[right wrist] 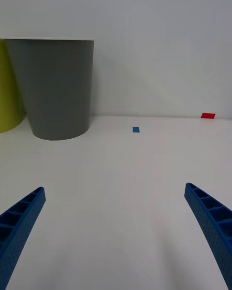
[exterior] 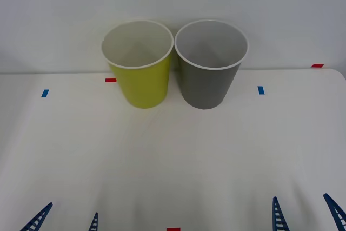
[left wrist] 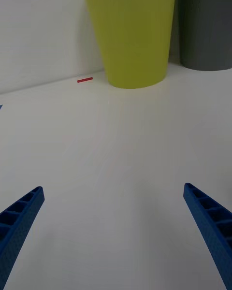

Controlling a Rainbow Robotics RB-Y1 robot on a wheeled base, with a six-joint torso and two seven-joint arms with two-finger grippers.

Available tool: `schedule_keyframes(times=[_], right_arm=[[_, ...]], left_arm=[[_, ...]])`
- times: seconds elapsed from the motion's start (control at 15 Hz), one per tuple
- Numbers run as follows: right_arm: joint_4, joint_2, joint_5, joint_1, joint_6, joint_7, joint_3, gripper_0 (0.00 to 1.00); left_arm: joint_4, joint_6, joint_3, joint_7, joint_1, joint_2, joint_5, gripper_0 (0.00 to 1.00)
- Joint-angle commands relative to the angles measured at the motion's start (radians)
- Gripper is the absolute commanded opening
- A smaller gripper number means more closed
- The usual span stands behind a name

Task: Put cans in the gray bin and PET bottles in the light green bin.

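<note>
- While both arms sit low at the near table edge, well short of the gray bin [exterior: 211, 66], the left gripper [exterior: 65, 219] and right gripper [exterior: 305, 212] are spread wide with nothing between the fingers.
- Gray bin stands upright at the far side of the table [exterior: 173, 160]; light green bin [exterior: 138, 66] is just beside it on its left, rims nearly touching.
- No can or bottle on the table; both bins look empty inside as far as visible.
- Risk: bins are so close that a drop aimed at the gray bin could land in the green one, or a reaching arm could clip a rim and tip a bin.
- Surface: plain white table, small blue tape [exterior: 261, 90] and red tape [exterior: 110, 80] marks near the bins; blank pale wall behind.
</note>
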Motion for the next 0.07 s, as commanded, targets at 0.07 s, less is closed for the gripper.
schedule_keyframes(times=[0.07], right_arm=[[0.000, 0.000, 0.000, 0.000, 0.000, 0.000, 0.000, 1.00]], left_arm=[[0.000, 0.000, 0.000, 0.000, 0.000, 0.000, 0.000, 1.00]])
